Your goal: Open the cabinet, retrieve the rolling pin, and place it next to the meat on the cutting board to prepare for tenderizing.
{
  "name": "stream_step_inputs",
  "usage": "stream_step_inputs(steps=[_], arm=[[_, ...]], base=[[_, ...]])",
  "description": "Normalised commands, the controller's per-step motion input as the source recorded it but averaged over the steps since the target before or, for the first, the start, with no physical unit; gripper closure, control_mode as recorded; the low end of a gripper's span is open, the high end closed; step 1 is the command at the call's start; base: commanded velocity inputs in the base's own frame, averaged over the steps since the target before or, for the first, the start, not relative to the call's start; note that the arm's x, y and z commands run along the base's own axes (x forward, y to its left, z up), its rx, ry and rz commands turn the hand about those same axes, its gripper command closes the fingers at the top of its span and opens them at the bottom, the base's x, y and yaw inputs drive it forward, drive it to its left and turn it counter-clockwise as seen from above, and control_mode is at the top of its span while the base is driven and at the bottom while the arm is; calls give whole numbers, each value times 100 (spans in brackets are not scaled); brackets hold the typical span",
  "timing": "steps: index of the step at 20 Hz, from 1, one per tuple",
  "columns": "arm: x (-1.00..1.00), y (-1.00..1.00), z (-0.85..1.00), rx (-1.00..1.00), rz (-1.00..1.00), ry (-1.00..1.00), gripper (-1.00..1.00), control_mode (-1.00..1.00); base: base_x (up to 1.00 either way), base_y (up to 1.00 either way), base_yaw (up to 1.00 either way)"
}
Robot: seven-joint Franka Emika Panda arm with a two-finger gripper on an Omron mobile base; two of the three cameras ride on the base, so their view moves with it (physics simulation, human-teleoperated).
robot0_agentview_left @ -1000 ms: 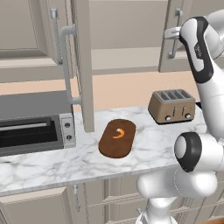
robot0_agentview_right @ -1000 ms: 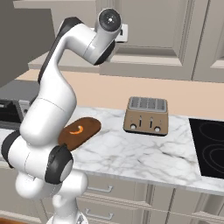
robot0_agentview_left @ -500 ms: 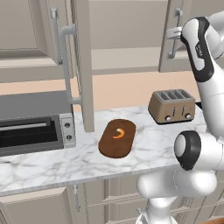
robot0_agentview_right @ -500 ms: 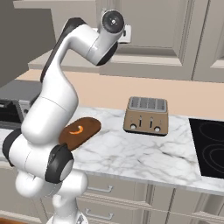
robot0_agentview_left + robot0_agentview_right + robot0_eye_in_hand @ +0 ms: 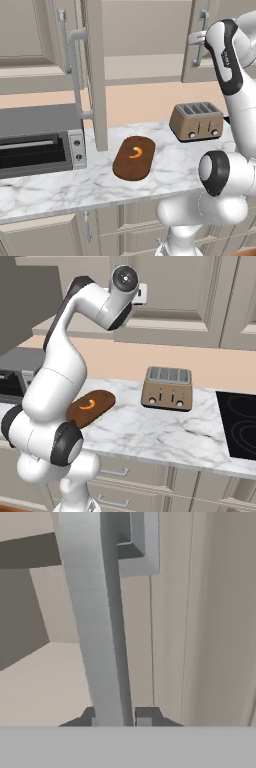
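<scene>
Now, fingers (image 5: 115, 718): closed around the silver door handle (image 5: 100, 622), one tip on each side.
Cabinet (image 5: 220, 40): right door shut, left door (image 5: 95, 70) swung open.
Rolling pin: can't be seen.
Cutting board (image 5: 133, 158): on the table (image 5: 60, 187), meat (image 5: 135, 152) on top.
Risk: pulling straight rather than along the hinge arc could slip the handle free.

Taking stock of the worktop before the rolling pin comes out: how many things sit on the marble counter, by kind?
Cutting board: 1
Meat, lying on the board: 1
Toaster: 1
Toaster oven: 1
Total: 4
</scene>
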Motion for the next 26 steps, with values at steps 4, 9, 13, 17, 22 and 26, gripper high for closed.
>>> stream_step_inputs(steps=[4, 9, 13, 17, 22, 26], arm=[[-36, -11, 0, -6, 0, -12, 100, -100], [-56, -44, 0, -1, 0, -11, 100, -100], [-58, -67, 0, 0, 0, -6, 100, -100], [-50, -75, 3, 0, 0, 0, 100, -100], [-54, -87, 9, 0, 0, 0, 100, -100], [-60, -98, 14, 3, 0, 0, 100, -100]], base=[[0, 0, 0], [0, 0, 0], [0, 0, 0], [0, 0, 0], [0, 0, 0], [0, 0, 0]])
